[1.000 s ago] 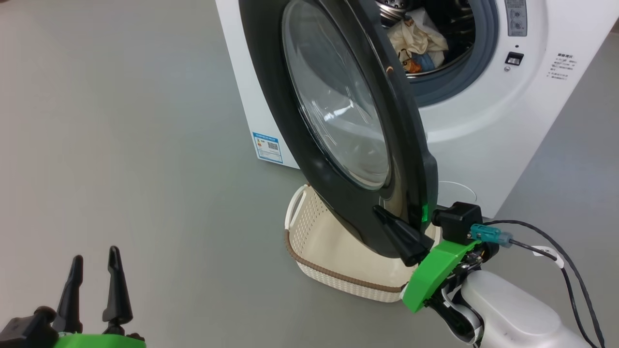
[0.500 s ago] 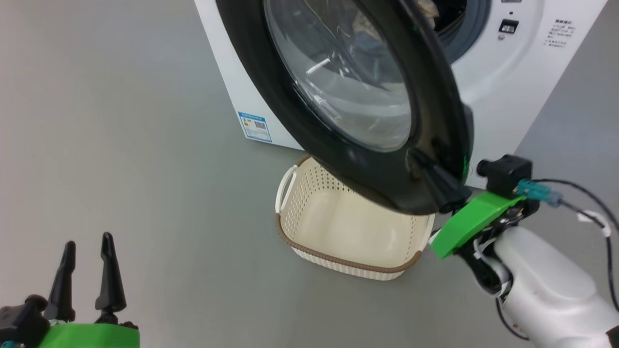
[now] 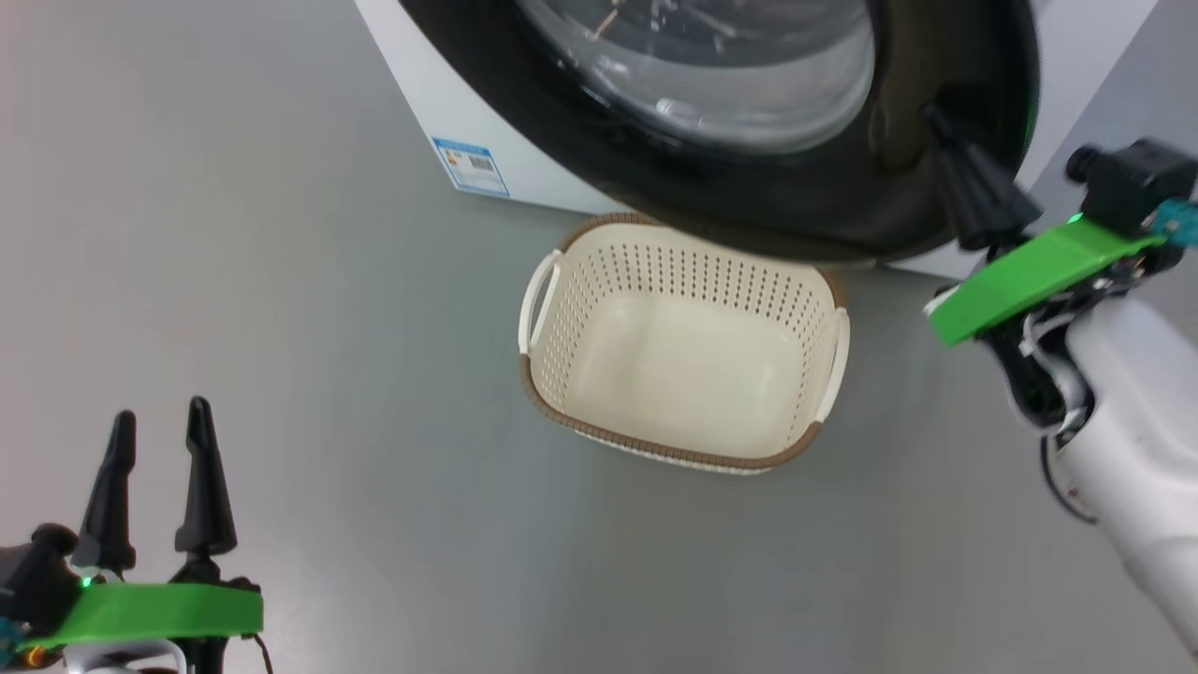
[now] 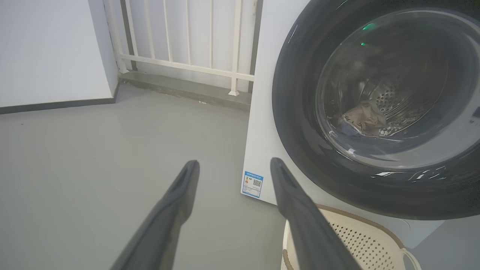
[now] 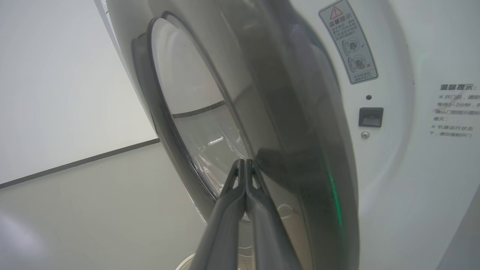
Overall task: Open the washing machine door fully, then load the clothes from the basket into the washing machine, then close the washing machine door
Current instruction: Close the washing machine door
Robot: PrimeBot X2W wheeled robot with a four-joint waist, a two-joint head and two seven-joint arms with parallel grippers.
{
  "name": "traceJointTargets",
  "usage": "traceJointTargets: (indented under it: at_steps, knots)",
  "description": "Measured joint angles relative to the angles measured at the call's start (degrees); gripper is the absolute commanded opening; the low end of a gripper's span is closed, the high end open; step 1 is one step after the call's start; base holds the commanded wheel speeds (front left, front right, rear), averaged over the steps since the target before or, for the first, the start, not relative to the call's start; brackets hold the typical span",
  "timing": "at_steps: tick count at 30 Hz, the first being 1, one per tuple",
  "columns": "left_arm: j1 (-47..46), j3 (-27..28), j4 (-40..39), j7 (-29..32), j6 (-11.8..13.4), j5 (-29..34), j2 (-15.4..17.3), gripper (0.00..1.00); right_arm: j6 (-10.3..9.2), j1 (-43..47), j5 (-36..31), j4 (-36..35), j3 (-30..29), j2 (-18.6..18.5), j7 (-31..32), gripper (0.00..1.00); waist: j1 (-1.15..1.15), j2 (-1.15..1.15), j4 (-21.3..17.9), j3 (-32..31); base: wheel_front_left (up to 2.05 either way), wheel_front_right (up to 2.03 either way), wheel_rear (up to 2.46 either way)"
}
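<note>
Glossy black round washing machine door, top of frame, is still well ajar above the cream perforated basket. Right gripper's closed, empty fingers touch it and could slip off the slick rim, leaving it unlatched; left gripper gapes empty.

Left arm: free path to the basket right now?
Probably yes. The left gripper is open, and only bare floor lies between it and the basket; the washing machine door overhangs just its far rim. Reach itself I can't judge.

Has long dark tapered fingers, green wrist bracket, glossy white forearm, black camera block with teal plug.
</note>
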Motion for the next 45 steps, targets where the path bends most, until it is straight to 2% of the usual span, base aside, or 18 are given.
traceJointTargets:
  at_steps: [8, 17, 21, 45]
  knots:
    - [-3.1, -0.6, -1.2, 0.0, 0.0, -0.4, 0.2, 1.0, 0.0, -8.9, -1.5, 0.8, -2.2, -2.9, 0.0, 0.0, 0.0, 0.0, -0.3, 6.2, 0.0, 0.0, 0.0]
    - [-6.4, -0.9, -1.7, 0.0, 0.0, -0.6, 0.2, 1.0, 0.0, -19.6, -3.0, 3.5, -0.4, -6.2, 0.0, 0.0, 0.0, 0.0, 0.2, 12.1, 0.0, 0.0, 0.0]
    - [-6.8, -0.8, -1.7, 0.0, 0.0, -0.7, 0.0, 1.0, 0.01, -22.7, -3.1, 3.9, 0.3, -6.5, 0.0, 0.0, 0.0, 0.0, 0.6, 13.8, 0.0, 0.0, 0.0]
    - [-7.9, -0.8, -1.5, 0.0, 0.0, -0.7, -0.4, 1.0, 0.57, -24.4, -2.2, 5.2, 1.3, -6.0, 0.0, 0.0, -0.01, 0.0, 0.1, 13.5, 0.0, 0.0, 0.0]
